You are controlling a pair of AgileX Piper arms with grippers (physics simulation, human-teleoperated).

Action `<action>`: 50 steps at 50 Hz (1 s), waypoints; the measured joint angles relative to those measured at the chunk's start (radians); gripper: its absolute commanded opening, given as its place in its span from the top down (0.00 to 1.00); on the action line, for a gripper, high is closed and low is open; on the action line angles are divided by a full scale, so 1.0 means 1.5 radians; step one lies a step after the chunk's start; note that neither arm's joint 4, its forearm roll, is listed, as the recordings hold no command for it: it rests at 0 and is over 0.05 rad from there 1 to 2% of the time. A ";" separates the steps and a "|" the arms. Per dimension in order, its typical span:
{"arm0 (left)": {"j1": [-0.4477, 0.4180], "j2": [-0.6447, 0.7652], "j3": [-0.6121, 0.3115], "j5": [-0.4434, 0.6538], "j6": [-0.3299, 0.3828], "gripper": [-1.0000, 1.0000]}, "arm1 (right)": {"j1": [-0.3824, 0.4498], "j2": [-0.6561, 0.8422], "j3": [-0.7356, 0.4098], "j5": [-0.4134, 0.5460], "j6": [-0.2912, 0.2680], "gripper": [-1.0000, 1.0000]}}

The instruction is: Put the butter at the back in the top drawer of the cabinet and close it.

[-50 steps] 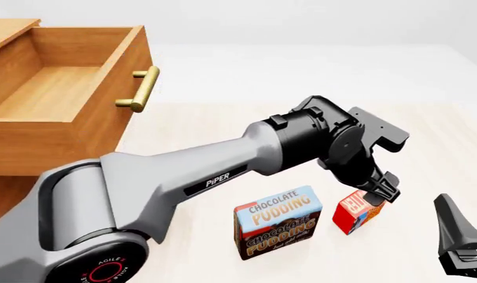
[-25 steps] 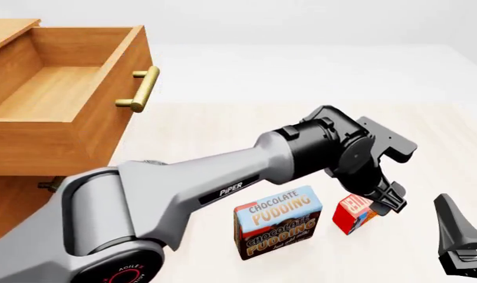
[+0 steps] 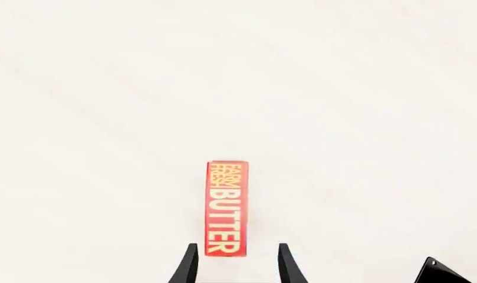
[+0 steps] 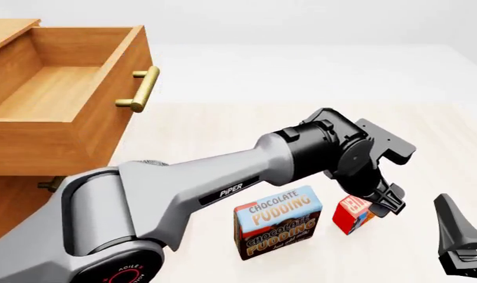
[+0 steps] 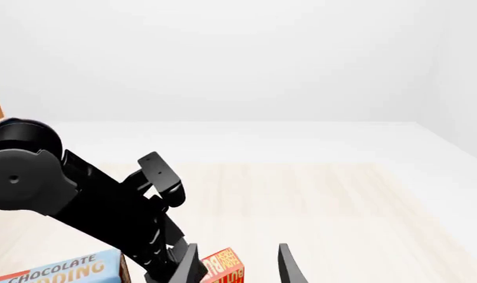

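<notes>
Left hand [image 4: 384, 200] had dropped a bit lower over the small red butter box [image 4: 353, 214] standing on the pale table [image 4: 222, 135], fingers spread either side w/o gripping yet, so grasp looked imminent

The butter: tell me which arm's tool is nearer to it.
Left. The left tool is right above the butter, its open fingers either side of the box's near end in the left wrist view. The right tool sits apart, off to the butter's right.
</notes>
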 measured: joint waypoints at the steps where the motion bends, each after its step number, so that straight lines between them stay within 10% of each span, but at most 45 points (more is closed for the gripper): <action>1: 0.000 0.000 0.001 0.000 0.000 0.00 | 0.000 0.000 0.000 0.000 0.000 0.00; 50: 0.020 0.050 -0.028 -0.003 0.012 0.00 | 0.000 0.000 0.000 0.000 0.000 0.00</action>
